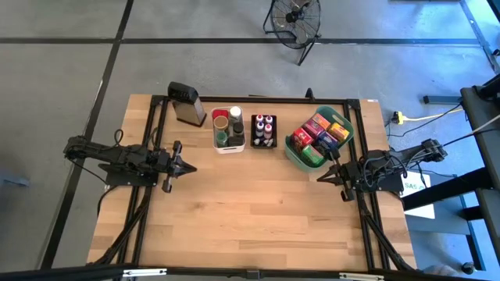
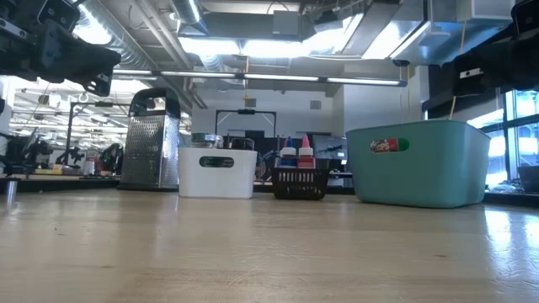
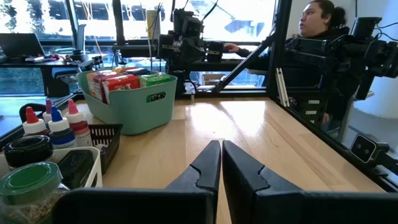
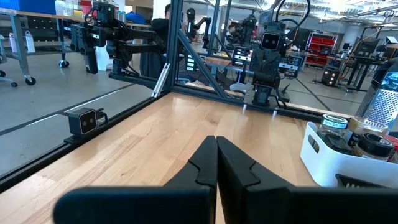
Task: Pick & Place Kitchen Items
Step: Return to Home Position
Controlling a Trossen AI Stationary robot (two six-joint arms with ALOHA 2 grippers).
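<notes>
Boxes [image 1: 319,134] fill the teal basket [image 2: 418,168], small capped bottles [image 1: 263,129] stand in the black tray [image 2: 300,182], and jars [image 1: 228,125] sit in the white bin [image 2: 216,172]. All three are lined up along the back of the wooden table [image 1: 250,211], next to a metal grater [image 1: 187,102]. The left gripper [image 3: 219,149] and right gripper [image 4: 216,142] hover at opposite sides of the table, fingers pressed together and holding nothing.

Far edge of the worktop [image 1: 250,211]: metal grater [image 2: 152,147] upright at eleven o'clock, white bin [image 2: 216,172] near it, black tray [image 2: 299,181] at twelve, teal basket [image 2: 418,164] at one o'clock. Floor fan [image 1: 293,19] beyond, also one o'clock. A person [image 3: 317,37] shows past the worktop's edge.
</notes>
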